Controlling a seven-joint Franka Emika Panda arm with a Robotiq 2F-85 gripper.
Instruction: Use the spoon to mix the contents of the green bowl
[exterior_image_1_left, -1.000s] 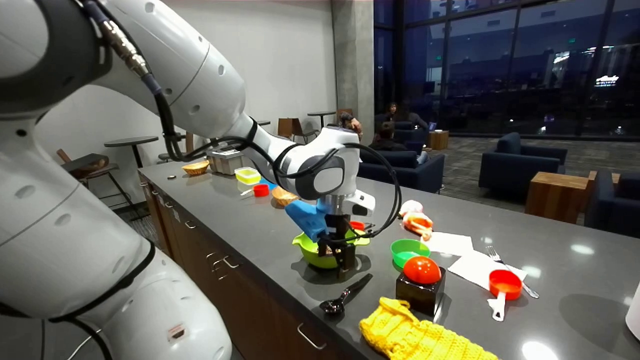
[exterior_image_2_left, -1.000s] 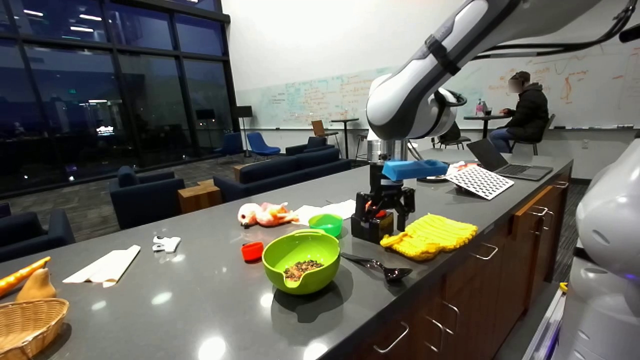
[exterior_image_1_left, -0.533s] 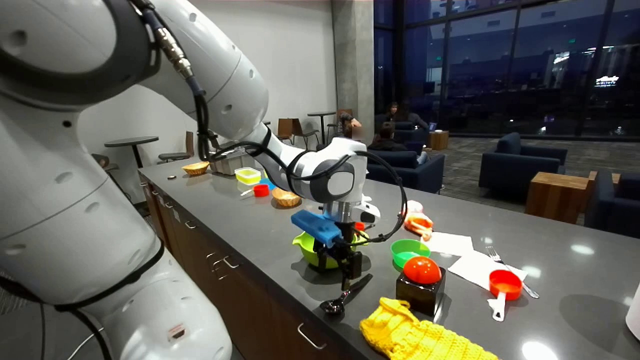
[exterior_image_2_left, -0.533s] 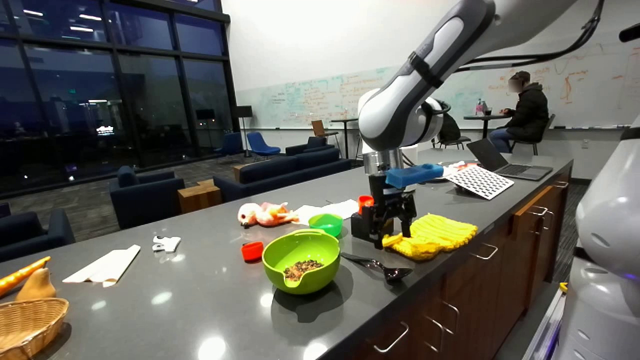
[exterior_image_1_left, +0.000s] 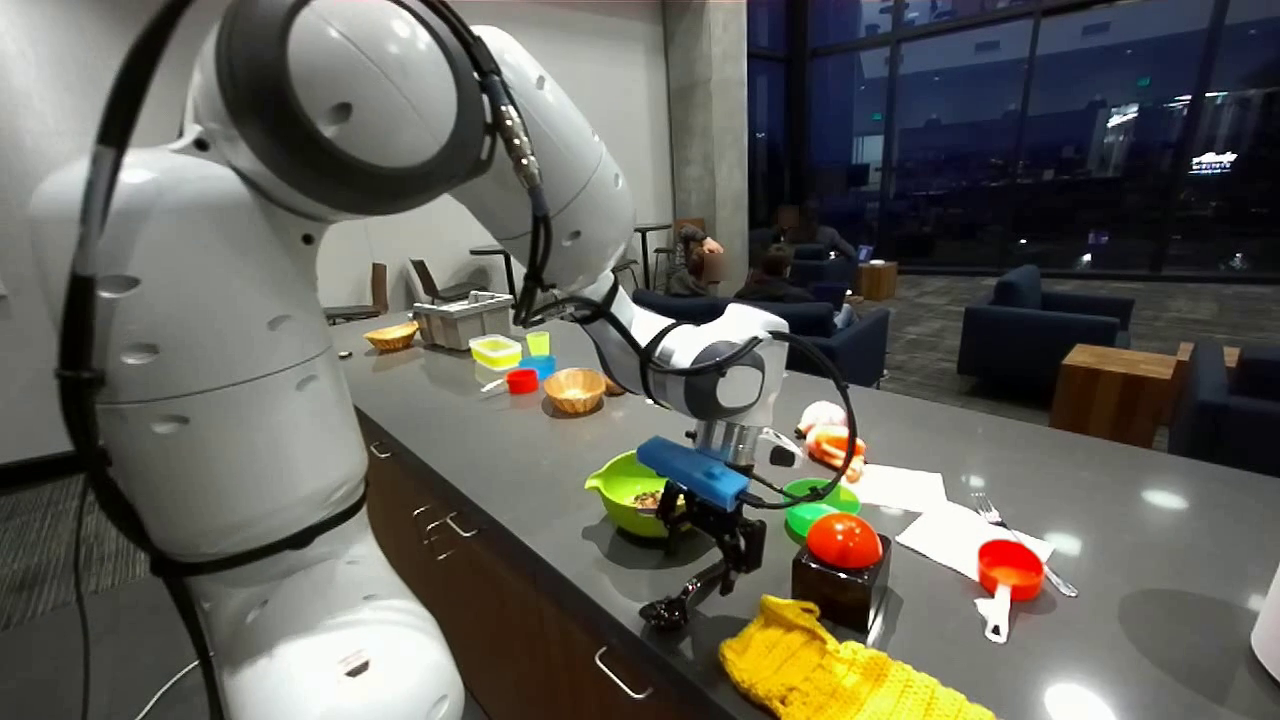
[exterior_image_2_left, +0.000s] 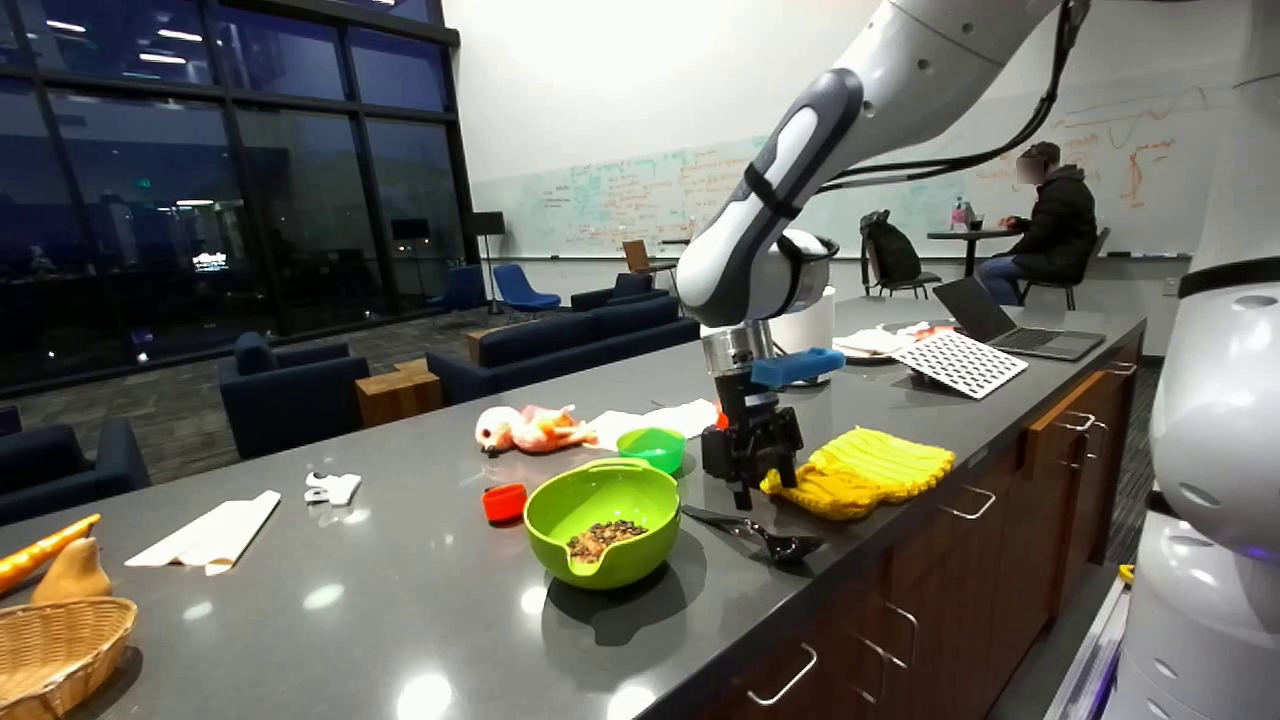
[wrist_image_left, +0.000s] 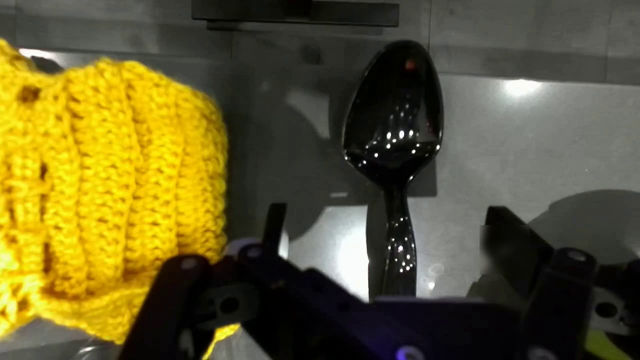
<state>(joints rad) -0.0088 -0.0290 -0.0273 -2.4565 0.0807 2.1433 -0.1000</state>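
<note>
Over the dark grey tabletop (exterior_image_2_left: 380, 590) hangs my hand (wrist_image_left: 387, 212), fingers (wrist_image_left: 274, 225) spread wide and no object held between them. Beneath it lies the black spoon (wrist_image_left: 395, 115), flat on the surface. From the wrist I see its handle run between my two fingers, one to each side, while its scooped end points out toward the edge above the wooden drawers (exterior_image_2_left: 945, 580). Whether a fingertip touches the handle, I cannot tell.

Near the end of that handle, the green bowl (exterior_image_2_left: 640, 550) stands upright on the tabletop, with dark and orange-brown bits (exterior_image_2_left: 605, 540) lying in its bottom; the spoon is outside it. Across the spoon from the bowl lies a yellow knitted cloth (wrist_image_left: 135, 165), bunched up and apart from the spoon.

Farther in from the edge, in an exterior view, a shiny black box (exterior_image_1_left: 835, 592) carries a round red thing (exterior_image_1_left: 845, 540) on top, near the cloth. A smaller green dish (exterior_image_2_left: 652, 450) sits upright near that box, and a small red cup (exterior_image_2_left: 505, 503) stands near the green bowl. Past these I see a pink toy bird (exterior_image_2_left: 535, 430), white papers (exterior_image_1_left: 895, 487), a fork (exterior_image_1_left: 990, 510) crossing a corner of one of them, and a red scoop (exterior_image_1_left: 1010, 568) with a white handle near the fork.
</note>
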